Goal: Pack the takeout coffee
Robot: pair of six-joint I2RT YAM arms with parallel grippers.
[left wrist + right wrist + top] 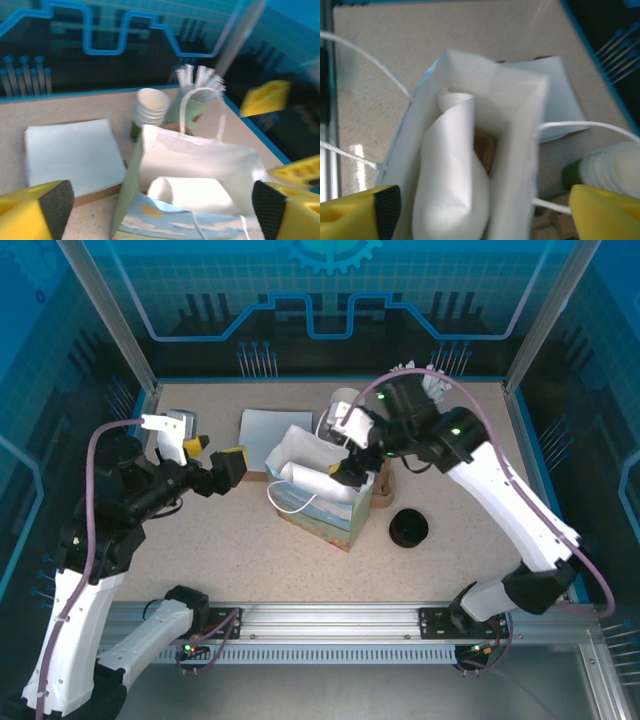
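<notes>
The takeout coffee (338,403) is in the paper bag, and a stack of spare cups stands upright on the counter (200,540) just beyond the bag's far wall. The stack's long axis is vertical and its white rim faces up. In the left wrist view its side looks ridged, as the cups are nested.

The right hand (480,207) is the nearer one. It hangs over the open mouth of the bag, pointing down, with its fingers (605,212) spread wide and nothing gripped between them. From there the stack lies a short way off toward the back of the counter, on the far side of the bag wall and just beside one finger in the right wrist view. The right arm arches in from its base, elbow high and wrist bent down.

The left hand (160,207) is released too, and holds nothing. It is level with the bag's left side and aimed across it, with the stack behind the bag and farther from it.

In my judgement the right hand should lift clear of the rim and draw back to its rest place.
</notes>
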